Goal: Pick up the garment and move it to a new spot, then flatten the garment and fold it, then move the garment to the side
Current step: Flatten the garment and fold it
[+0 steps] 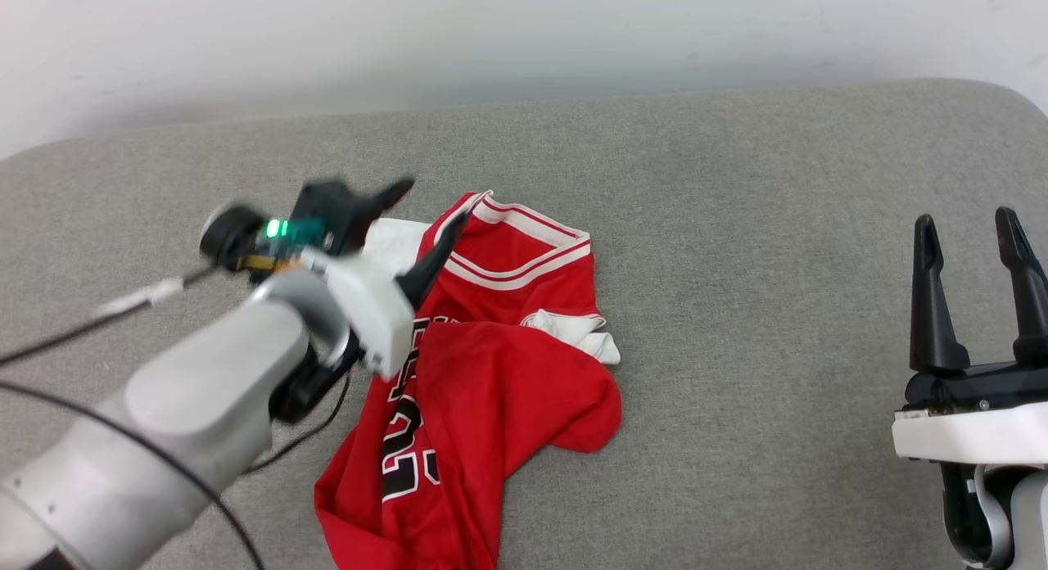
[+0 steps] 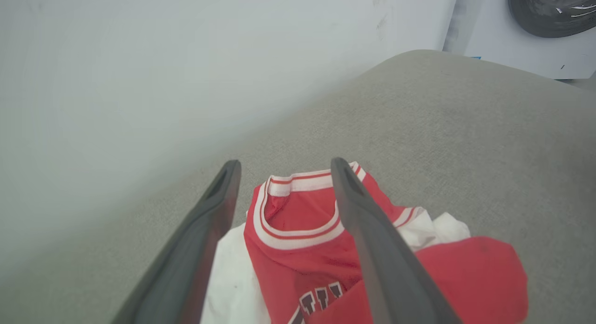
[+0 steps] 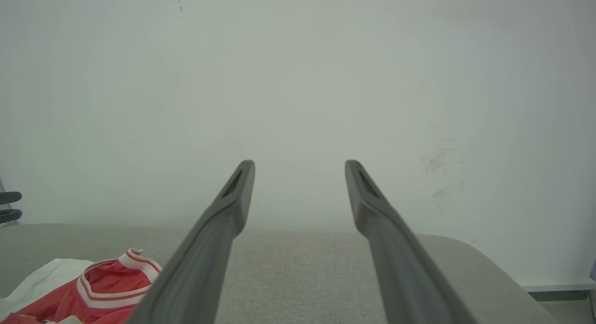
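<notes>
Crumpled red Bulls jersey (image 1: 491, 373) lies beneath the left gripper (image 1: 433, 200) — fingers spread, grasping nothing; the right gripper (image 1: 965, 218) — well apart, likewise spread.

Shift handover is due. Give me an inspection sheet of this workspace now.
Surface: grey padded top, fabric-covered.
Job's things: red jersey lies crumpled and unfolded, collar toward the wall.
Clutter: nothing seen.
Grippers: left gripper open over the collar, holding nothing; right gripper open, well apart from the jersey.
Cables: black cables loop off the left side.
Surroundings: plain white wall behind the top.
</notes>
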### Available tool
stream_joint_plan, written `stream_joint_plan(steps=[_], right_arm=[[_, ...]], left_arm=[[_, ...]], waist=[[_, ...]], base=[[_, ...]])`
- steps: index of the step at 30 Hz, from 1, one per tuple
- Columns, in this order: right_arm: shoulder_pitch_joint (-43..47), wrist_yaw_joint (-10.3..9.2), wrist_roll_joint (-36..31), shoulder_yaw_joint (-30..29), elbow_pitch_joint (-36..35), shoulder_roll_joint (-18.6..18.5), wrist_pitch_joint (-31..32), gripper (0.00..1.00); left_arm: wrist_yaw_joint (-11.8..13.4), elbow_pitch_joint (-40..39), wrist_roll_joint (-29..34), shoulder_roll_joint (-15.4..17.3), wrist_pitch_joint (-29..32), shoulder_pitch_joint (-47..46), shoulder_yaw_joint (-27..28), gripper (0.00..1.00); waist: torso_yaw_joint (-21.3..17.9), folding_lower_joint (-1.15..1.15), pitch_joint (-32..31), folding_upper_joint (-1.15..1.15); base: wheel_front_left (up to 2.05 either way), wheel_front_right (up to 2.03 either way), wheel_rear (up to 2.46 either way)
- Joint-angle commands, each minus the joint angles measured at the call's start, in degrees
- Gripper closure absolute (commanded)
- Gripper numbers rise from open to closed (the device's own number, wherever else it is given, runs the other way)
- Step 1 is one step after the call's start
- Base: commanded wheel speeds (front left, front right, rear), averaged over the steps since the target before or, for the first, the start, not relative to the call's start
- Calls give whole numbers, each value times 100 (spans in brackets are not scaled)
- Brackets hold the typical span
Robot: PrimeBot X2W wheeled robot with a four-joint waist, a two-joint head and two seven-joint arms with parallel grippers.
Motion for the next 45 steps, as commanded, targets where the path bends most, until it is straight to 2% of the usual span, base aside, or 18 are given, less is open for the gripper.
stream_joint_plan(steps=[1, 4, 10, 16, 18, 23, 32, 33, 34, 45], right_arm=[[87, -3, 37, -9, 3, 39, -10, 0], [106, -3, 43, 14, -8, 76, -10, 0], [-26, -3, 56, 60, -23, 143, -10, 0], [-182, -3, 82, 107, -6, 197, -10, 0], [-249, -3, 99, 123, -5, 218, -10, 0], [-362, -3, 121, 123, 23, 273, -10, 0], [-508, -3, 153, 71, -6, 341, -10, 0], [-520, -4, 145, 60, -3, 348, -10, 0], [-526, -3, 134, 51, 7, 356, -10, 0], [-371, -3, 109, 50, 68, 396, -10, 0]], left_arm=[[-93, -127, 5, -84, 152, -302, 28, 0], [-323, -171, 25, -172, 903, -821, -139, 0], [-745, 34, -275, -596, 2951, -1589, -510, 0], [-830, 205, -330, -1036, 4642, -1673, -658, 0], [-834, 105, -130, -1093, 5242, -1468, -672, 0], [-831, -13, 253, -1097, 6306, -1033, -667, 0], [-825, 185, 401, -1017, 6563, -501, -740, 0], [-825, 170, 374, -1007, 6514, -509, -750, 24], [-825, 144, 368, -1012, 6490, -545, -750, 100], [-826, -595, -226, -1095, 5423, -1452, -672, 100]], waist=[[-12, 0, 5, 0], [-83, 0, 45, 0], [-354, 0, 203, 0], [-650, 0, 469, 0], [-756, 0, 575, 0], [-973, 0, 802, 0], [-1126, 0, 1099, 0], [-1117, 0, 1109, 0], [-1102, 0, 1111, 0], [-1023, 0, 953, 0]], base=[[0, 0, 0], [0, 0, 0], [0, 0, 0], [0, 0, 0], [0, 0, 0], [0, 0, 0], [0, 0, 0], [0, 0, 0], [0, 0, 0], [0, 0, 0]])
